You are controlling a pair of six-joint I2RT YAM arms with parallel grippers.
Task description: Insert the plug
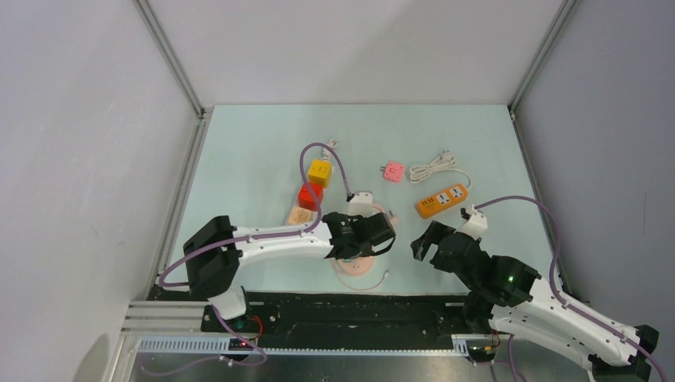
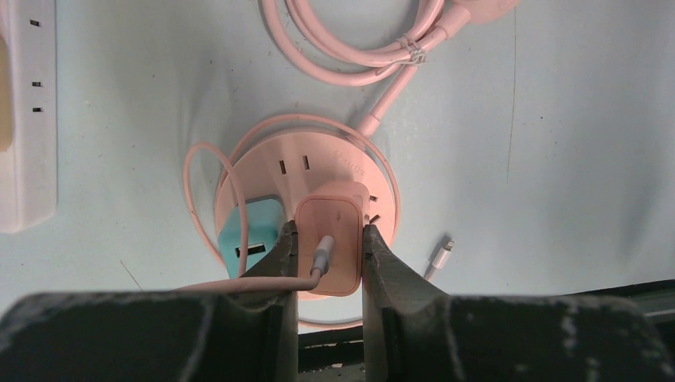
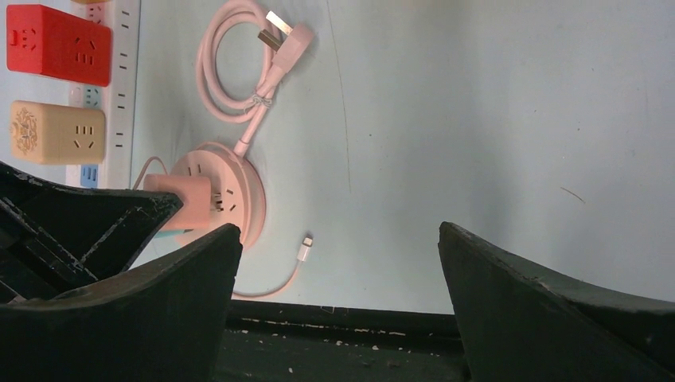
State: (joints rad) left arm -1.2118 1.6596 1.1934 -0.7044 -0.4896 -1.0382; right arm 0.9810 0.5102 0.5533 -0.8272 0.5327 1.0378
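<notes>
Pale blue tabletop [image 1: 263,143] between white walls [image 1: 79,119]: my left pincer [image 2: 328,235] is clenched on the pink plug [image 2: 330,211], one finger on either flank. The plug stands between them on the face of the round pink socket hub [image 2: 318,163]; whether its prongs are fully home I cannot tell. A teal adapter [image 2: 247,235] sits on the hub just outside one finger, and the cable's loose connector [image 2: 440,256] lies on the tabletop beyond the other. My right pincer [image 3: 338,231] hangs released and empty, apart from the hub
</notes>
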